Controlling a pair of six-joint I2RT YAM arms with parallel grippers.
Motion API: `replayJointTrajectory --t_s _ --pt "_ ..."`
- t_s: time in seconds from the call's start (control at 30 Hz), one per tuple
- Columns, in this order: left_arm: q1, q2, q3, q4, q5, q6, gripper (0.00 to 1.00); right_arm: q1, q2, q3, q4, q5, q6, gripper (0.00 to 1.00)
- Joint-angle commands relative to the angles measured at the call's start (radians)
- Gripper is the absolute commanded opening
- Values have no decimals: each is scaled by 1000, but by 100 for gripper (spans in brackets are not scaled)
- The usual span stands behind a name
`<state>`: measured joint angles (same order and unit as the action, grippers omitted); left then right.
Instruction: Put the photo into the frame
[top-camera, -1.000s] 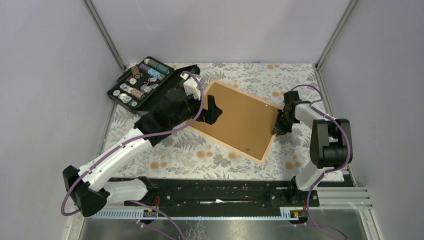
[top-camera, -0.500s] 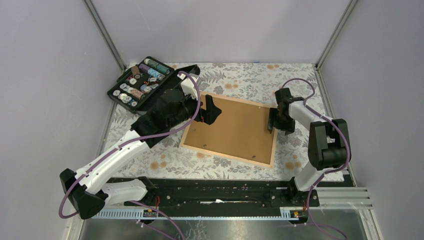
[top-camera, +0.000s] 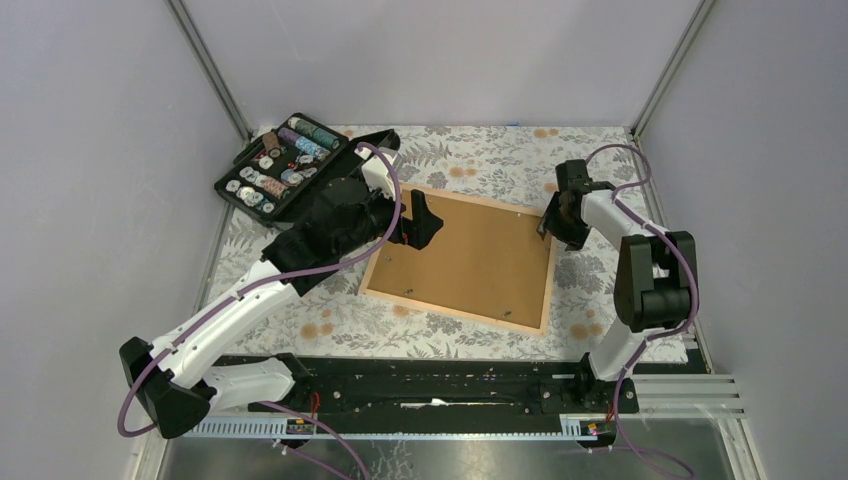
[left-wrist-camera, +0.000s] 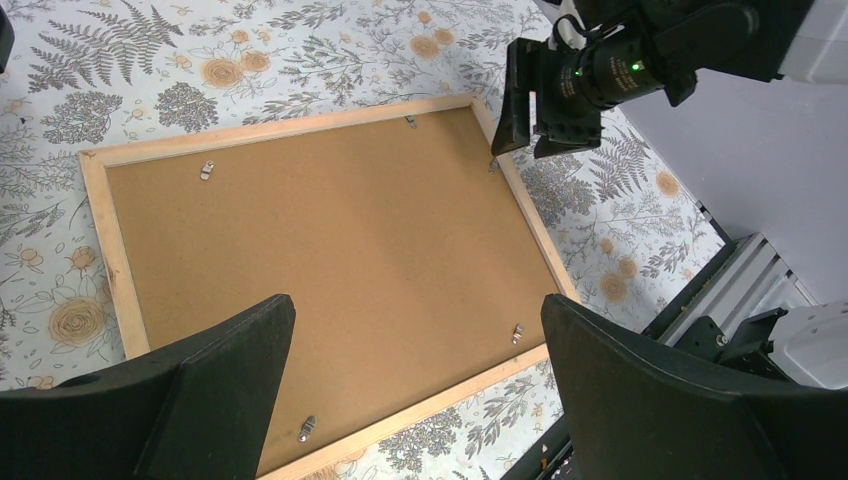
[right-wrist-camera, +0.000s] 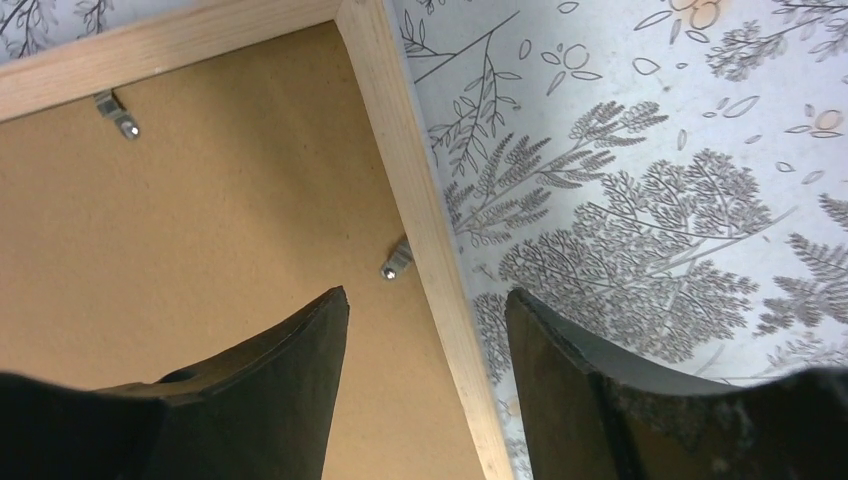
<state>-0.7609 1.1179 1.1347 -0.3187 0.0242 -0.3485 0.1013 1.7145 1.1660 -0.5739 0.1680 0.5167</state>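
Pale wooden rectangular picture frame (left-wrist-camera: 300, 122) lies face down mid-table, likely for loading from behind. A plain brown backing board (top-camera: 460, 260) fills it, and the photo is out of sight, probably underneath. Left gripper (left-wrist-camera: 417, 305) hovers wide open over the board. Right gripper (right-wrist-camera: 425, 300), jaws apart and holding nothing, straddles the far right corner rail.

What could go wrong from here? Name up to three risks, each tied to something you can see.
1. The right gripper, jaws open, hangs over the frame rail near a corner; lowering could knock the frame askew.
2. The small clip beside that rail could snag a finger.
3. The backing board fills the frame and no photo shows, so the photo may be left out.
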Motion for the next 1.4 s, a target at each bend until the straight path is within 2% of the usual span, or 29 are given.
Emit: replayJointTrajectory --t_s 0.0,0.27,0.43,0.73,0.93,1.0,1.07,1.27,1.37 --pt "4 -18 -4 59 22 -10 99 -2 37 25 46 21 79 64" --pt "4 -17 -3 59 28 -12 99 -3 72 -6 74 50 73 57" --pt "3 -13 -3 60 28 -12 99 -3 80 -27 78 19 60 48" --pt "3 -10 -3 60 28 -12 99 -3 75 -78 80 2 38 40" --pt "3 -15 -4 59 25 -12 99 -28 59 -129 92 -36 37 21" --pt "4 -18 -4 60 25 -12 99 -46 45 -149 111 -56 24 19" --pt "3 -19 -5 60 26 -13 99 -57 39 -145 129 -78 -6 22" --pt "3 -18 -5 59 28 -14 99 -58 18 -27 75 -83 -86 46" --pt "5 -17 -5 60 28 -14 99 -54 -31 -26 52 -74 -101 57"
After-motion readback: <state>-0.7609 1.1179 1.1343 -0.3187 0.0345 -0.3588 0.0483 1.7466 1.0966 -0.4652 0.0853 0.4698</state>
